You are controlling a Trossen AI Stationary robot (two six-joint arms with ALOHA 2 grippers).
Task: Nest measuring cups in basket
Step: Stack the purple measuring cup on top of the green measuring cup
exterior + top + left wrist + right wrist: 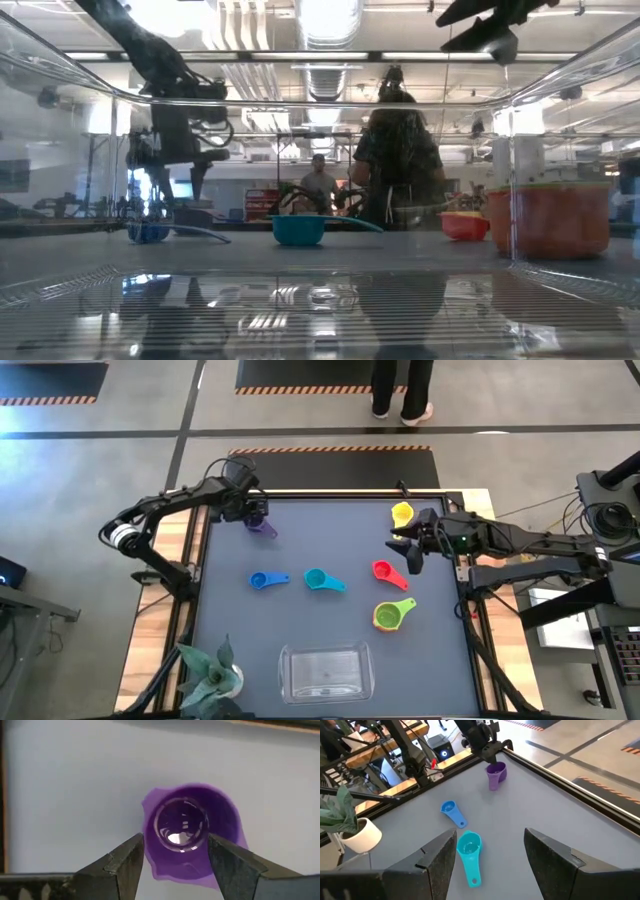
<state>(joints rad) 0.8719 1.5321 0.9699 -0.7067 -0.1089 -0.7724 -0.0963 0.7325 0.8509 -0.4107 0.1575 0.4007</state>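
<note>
A purple measuring cup (263, 527) (192, 827) stands upright at the table's far left. My left gripper (250, 512) (175, 855) points down just above it, open, one finger on either side of its rim. My right gripper (410, 548) (490, 865) hangs open over the far right with nothing between its fingers. On the table lie a yellow cup (402, 513), a red cup (388, 572), a teal cup (322, 580) (469, 847) and a blue cup (268, 579) (451, 811). A green cup (392, 615) sits inside an orange one. The clear basket (325, 672) sits at the near edge.
A toy plant in a white pot (212, 675) stands at the near left corner, beside the basket. A person (400, 390) stands beyond the far edge. A raised black frame (195, 560) borders the table.
</note>
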